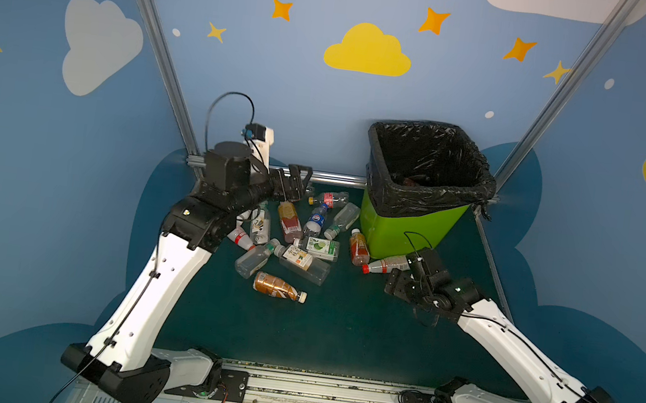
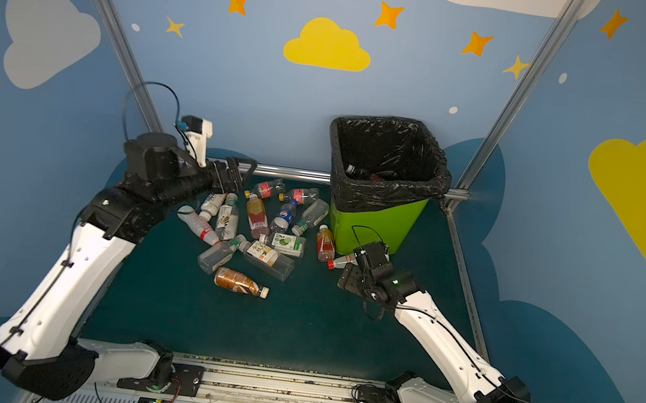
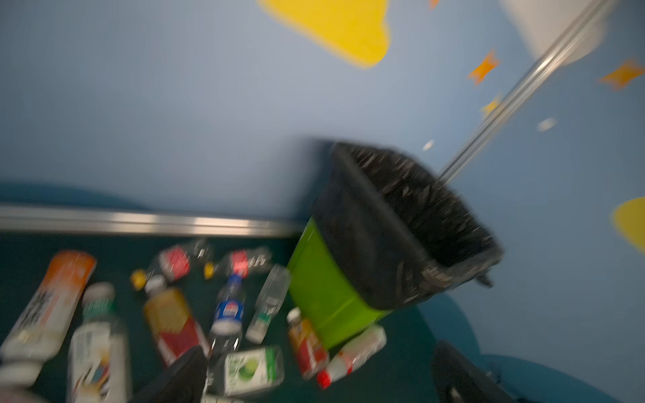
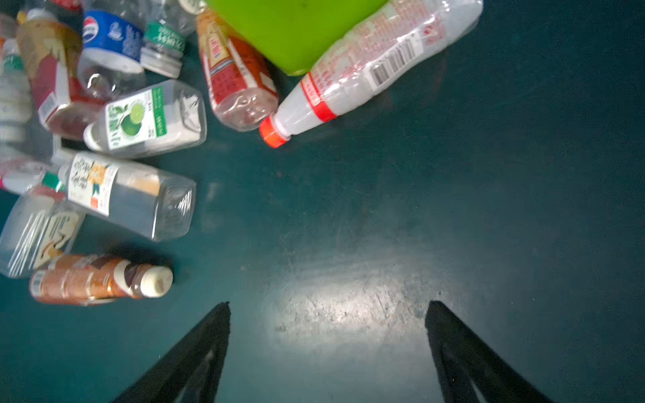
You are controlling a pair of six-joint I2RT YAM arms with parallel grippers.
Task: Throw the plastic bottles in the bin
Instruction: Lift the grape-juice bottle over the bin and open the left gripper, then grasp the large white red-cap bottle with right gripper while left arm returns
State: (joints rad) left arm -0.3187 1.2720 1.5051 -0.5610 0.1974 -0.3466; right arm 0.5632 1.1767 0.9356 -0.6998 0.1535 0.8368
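Bottles (image 1: 301, 260) of clear or milky plastic lie in a loose heap on the dark green tabletop (image 1: 339, 330) at the centre of both top views. They are just left of the tall lime-green bin (image 1: 405, 231) with its crinkly black liner, which stands at centre right by the back rail. A clear Pepsi bottle (image 4: 111, 36) wears a blue label with the brand's name and roundel. Beside it, a square lime-picture bottle (image 4: 139, 120) carries green print too small to read. A milky red-capped bottle (image 4: 366, 62), printed in red with a black barcode, lies right at the bin's foot. A brown-and-orange bottle (image 4: 94, 279) with a cream cap lies at the heap's lower edge. Characters on the other labels are too blurred to read. The left gripper (image 1: 300, 174) hangs over the heap's upper left, jaws spread wide with nothing between them. The right gripper (image 4: 328, 303) sits low over bare tabletop near the red-capped bottle, jaws wide apart and empty. A dark-capped bottle (image 2: 352, 169) lies inside the bin.
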